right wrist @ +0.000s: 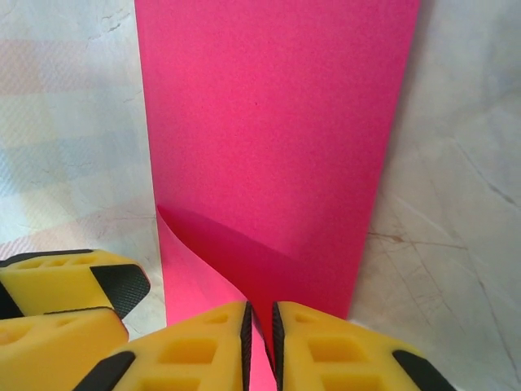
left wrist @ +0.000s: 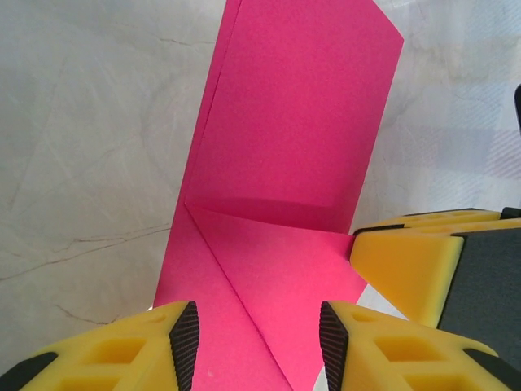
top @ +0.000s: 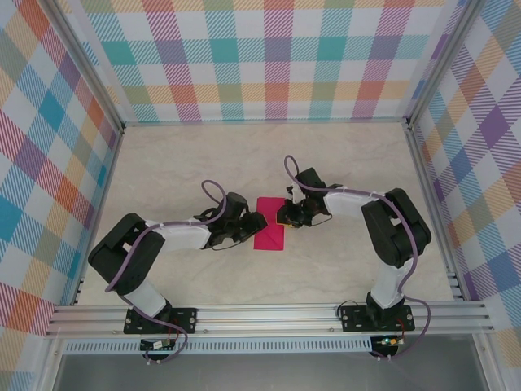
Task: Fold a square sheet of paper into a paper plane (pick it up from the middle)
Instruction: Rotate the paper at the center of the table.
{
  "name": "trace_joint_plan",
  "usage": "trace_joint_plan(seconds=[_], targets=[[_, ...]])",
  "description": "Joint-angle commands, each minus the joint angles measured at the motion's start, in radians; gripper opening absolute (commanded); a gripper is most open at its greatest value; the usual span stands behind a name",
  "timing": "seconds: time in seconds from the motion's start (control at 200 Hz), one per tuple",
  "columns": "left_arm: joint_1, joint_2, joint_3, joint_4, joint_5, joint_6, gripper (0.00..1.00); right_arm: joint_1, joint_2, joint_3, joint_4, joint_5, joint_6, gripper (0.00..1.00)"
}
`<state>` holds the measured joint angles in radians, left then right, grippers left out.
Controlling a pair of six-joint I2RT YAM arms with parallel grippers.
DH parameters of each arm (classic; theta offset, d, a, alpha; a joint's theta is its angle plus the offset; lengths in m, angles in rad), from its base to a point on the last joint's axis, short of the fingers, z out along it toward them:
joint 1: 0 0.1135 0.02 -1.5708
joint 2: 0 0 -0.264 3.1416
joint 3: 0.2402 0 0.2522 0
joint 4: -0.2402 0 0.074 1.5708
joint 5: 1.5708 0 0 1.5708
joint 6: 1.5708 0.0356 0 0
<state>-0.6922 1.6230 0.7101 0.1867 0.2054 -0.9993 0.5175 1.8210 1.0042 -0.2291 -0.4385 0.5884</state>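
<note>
Astride paper, left hand spread

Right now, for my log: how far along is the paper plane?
Done: the square sheet of paper lies folded into a rectangle. In hand: right fingers pinch a lifted corner flap; left fingers stand open over it. Left: nose and wing folds; no plane shape yet.

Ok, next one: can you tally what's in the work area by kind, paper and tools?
Pink paper sheet, partly folded: 1
Tools: 0, the left hand open over the paper, the right hand closed on its lifted edge
Total: 1
</note>
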Motion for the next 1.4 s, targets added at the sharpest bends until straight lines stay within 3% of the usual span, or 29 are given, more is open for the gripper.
trace_joint_plan(seconds=[0.0, 0.475, 0.92, 1.115, 1.395], targets=[[-0.01, 0.017, 0.032, 0.01, 0.033, 0.004, 0.45, -0.011, 0.0, 0.006, 0.0, 0.013, -0.004, 0.13], [-0.011, 0.093, 0.058, 0.105, 0.078, 0.009, 0.39, -0.016, -0.012, 0.003, -0.025, 0.048, 0.011, 0.1], [-0.012, 0.158, 0.121, 0.069, 0.074, 0.025, 0.28, -0.033, -0.028, -0.006, -0.028, 0.026, 0.012, 0.11], [-0.01, 0.172, 0.156, 0.023, 0.057, 0.048, 0.17, -0.037, -0.102, -0.021, -0.034, 0.031, 0.011, 0.22], [-0.011, 0.121, 0.178, -0.08, 0.017, 0.118, 0.04, -0.054, -0.262, -0.056, -0.112, 0.227, 0.016, 0.62]])
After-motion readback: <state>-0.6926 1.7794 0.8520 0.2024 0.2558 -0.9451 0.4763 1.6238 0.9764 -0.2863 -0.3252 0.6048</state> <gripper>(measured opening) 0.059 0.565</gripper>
